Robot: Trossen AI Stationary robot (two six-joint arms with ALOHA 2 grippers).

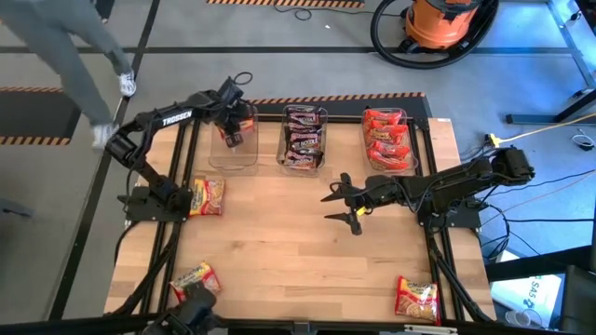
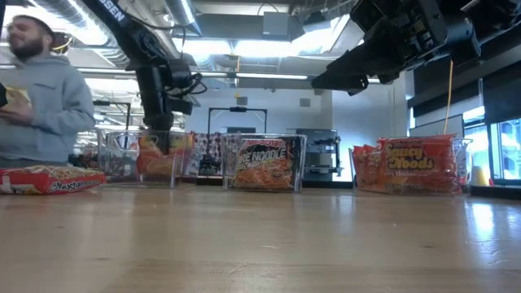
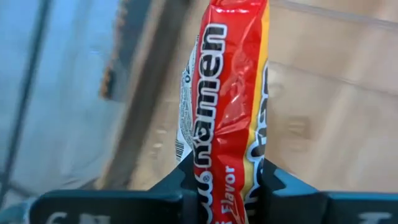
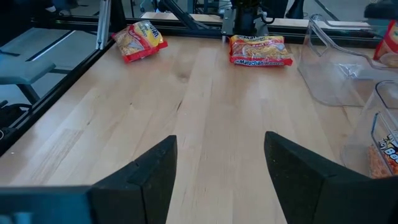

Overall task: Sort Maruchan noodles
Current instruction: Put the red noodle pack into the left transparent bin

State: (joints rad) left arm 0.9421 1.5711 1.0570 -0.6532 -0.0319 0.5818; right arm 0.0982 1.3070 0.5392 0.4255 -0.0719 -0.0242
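My left gripper [image 1: 232, 130] hangs over the far-left clear plastic tub [image 1: 233, 158], fingers pinched on a red-orange and yellow flat plastic ramen packet [image 3: 227, 106] held upright in it. My right gripper [image 1: 345, 207] hovers mid-table, fingers spread and empty. Three more red-orange packets [image 1: 207, 197] lie on the wooden table [image 1: 298, 251].

Three tubs [image 1: 304, 140] in a row along the table's [image 1: 298, 251] far edge, loose packets [image 1: 207, 196] seemingly nearer.
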